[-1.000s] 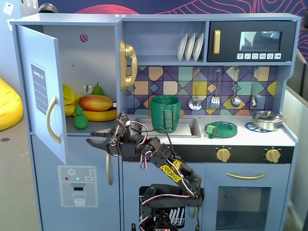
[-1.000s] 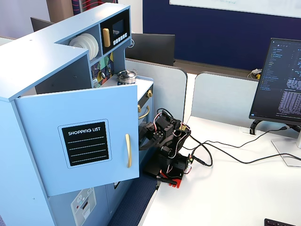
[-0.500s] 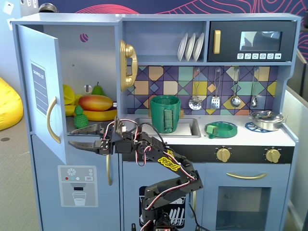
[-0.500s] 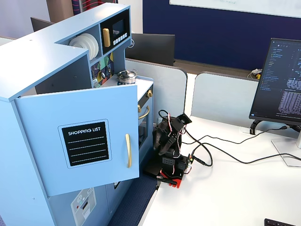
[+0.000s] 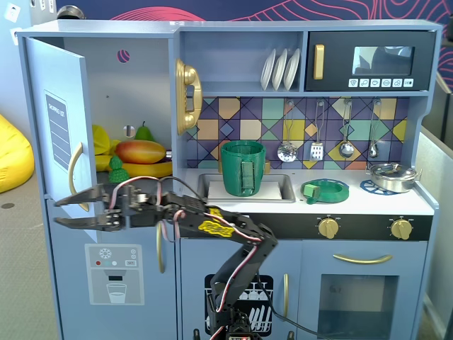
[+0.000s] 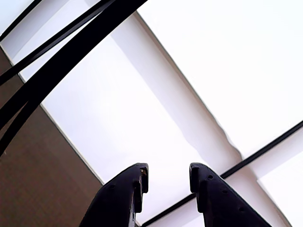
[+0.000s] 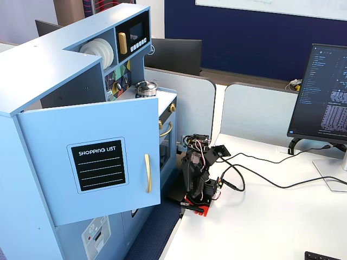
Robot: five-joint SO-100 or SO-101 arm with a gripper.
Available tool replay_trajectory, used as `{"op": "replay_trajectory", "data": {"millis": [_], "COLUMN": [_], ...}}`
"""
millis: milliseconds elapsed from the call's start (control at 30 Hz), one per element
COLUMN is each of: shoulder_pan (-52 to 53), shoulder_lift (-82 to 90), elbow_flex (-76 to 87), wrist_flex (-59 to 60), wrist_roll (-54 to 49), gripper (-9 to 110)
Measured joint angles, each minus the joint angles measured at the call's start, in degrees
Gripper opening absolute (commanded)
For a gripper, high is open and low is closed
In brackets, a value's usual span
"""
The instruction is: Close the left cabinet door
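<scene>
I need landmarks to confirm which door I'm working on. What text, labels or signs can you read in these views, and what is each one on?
"SHOPPING LIST": black chalkboard on the left cabinet door, open.
Same chalkboard, edge-on in a fixed view: too skewed to read.
Water-dispenser graphic on the lower door: icons only, small tags unreadable.
Microwave button row: symbols too small.
Monitor: text lines too small.
Wrist view: no text.

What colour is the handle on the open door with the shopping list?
Gold. The handle on the left cabinet door shows best in a fixed view.
</scene>
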Motion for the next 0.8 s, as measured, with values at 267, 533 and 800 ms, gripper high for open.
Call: {"op": "replay_trajectory", "data": {"millis": [267, 533, 800], "shoulder_pan": [0.2, 5.2, 9.9], "shoulder_lift": [-12.7, -16.5, -17.8], "elbow_flex": [-11.7, -15.3, -16.3], "wrist_flex": [-0.1, 0.1, 0.8], "wrist_roll": [3.3, 10.8, 13.7], "gripper": [0, 0, 0]}}
